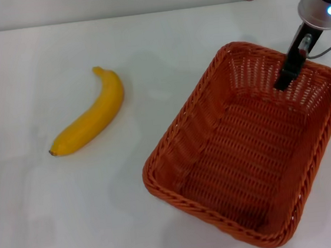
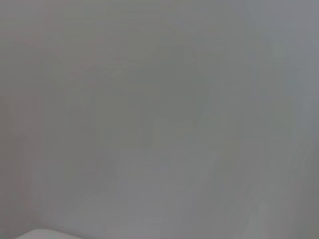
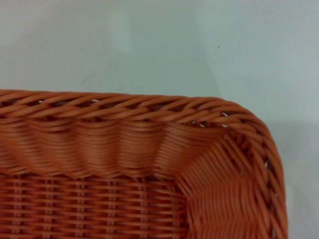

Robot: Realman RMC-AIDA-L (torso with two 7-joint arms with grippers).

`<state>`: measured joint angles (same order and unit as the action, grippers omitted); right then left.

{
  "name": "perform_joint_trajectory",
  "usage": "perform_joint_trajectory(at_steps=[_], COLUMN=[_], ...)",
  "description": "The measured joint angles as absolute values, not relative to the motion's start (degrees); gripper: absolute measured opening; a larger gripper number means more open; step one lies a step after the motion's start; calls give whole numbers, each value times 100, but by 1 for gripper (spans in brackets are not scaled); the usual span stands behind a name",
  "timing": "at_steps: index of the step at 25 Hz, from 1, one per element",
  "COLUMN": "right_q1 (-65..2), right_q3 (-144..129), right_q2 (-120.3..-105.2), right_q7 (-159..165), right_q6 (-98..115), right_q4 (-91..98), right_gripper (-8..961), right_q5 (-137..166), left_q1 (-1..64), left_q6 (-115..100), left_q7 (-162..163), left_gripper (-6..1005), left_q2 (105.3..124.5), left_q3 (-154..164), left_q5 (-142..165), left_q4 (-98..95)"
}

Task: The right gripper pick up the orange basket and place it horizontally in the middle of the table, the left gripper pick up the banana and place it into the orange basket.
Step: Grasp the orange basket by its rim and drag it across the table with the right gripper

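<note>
Head view: right gripper (image 1: 285,79) at orange basket (image 1: 218,172) far wall, grip unclear; banana (image 1: 91,117) apart.

Spreading wide and white under everything: the table (image 1: 58,230), smooth and faintly glossy. Resting directly on it, the orange basket (image 1: 177,176), angled rather than square to the table edge, its far wall reaching up around the right claw (image 1: 284,79), which is dipping inside just below the rim. Lying well apart from that claw, off to its left across bare white surface, the banana (image 1: 91,119), flat on its side, stem pointing away, dark tip nearer.
</note>
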<state>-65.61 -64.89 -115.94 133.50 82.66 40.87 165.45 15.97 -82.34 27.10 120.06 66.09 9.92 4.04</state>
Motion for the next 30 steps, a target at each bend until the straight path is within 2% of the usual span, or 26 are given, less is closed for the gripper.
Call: perform_joint_trajectory(at_steps=[4,10,17,25,28,30], right_q1=[-6567,-6583,-6729,-6964,-6987,-7018], right_q3=[-6455,-6418,-6083,-5239,-4928,-4727], right_q2=[-11572,-11541,-11502,-11285,-11146,-10993], right_q7=[13354,13364,13367,13379,13384,13386], right_q6=[8254,8317,8703,9084,9104,9097], right_q4=[4076,4083,4120,4056,3914,3717], right_gripper=[490,305,260,204,192,183], right_q5=[16539,16541,16592,16616,16620,16621], left_q1=[1598,1592,1581,1591,1615,1643], left_q6=[-8235,-8235,-8243,-8252,-8253,-8253], left_q7=[2710,2712,2717,2710,2710,2709], left_gripper=[862,862,862,861,861,862], left_q2=[12006,12006,12006,12006,12001,12000], left_q3=[6609,6609,6609,6609,6609,6610], left_q5=[993,993,994,993,995,998], left_q4=[408,413,408,404,404,404])
